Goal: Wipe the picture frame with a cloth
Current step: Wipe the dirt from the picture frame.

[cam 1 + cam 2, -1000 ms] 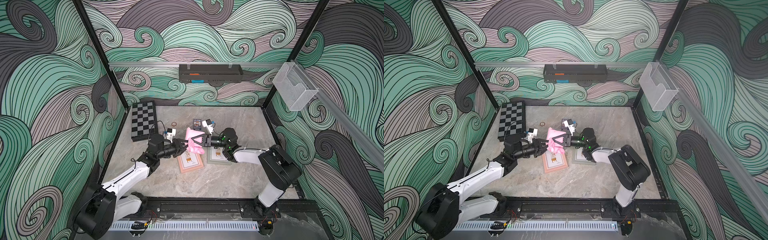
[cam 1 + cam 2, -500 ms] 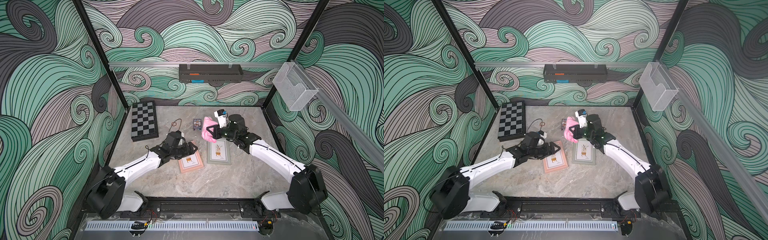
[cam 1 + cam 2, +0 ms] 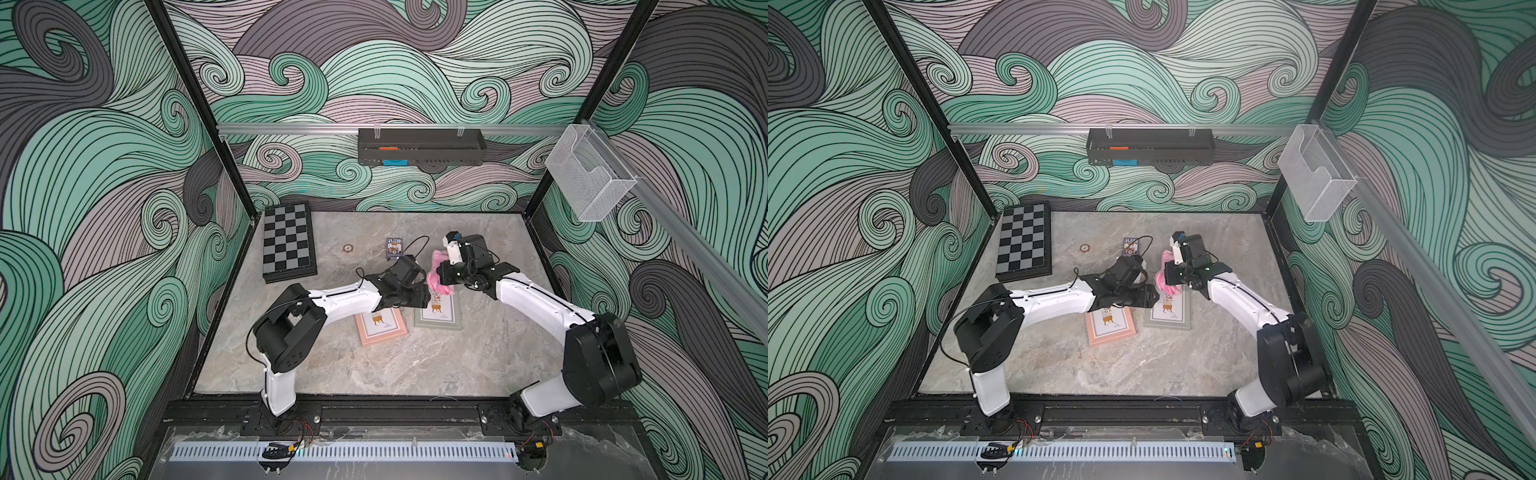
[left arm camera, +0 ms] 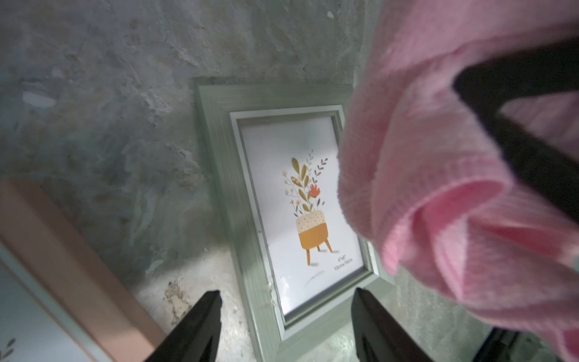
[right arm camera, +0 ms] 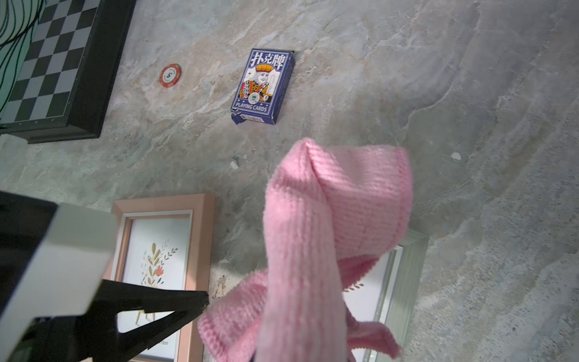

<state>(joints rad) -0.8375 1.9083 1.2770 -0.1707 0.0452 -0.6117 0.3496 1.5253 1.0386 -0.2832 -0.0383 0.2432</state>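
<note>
Pink cloth (image 5: 329, 250) bunched in the right gripper (image 3: 445, 277)'s clamped jaws, over the green frame (image 4: 219, 188)'s far end; left gripper (image 4: 286, 301) gapes empty over that frame's edge.

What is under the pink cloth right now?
The green frame lies under the cloth. Its plant print and near end show; the far end is covered. Whether the cloth touches it cannot be told.
</note>
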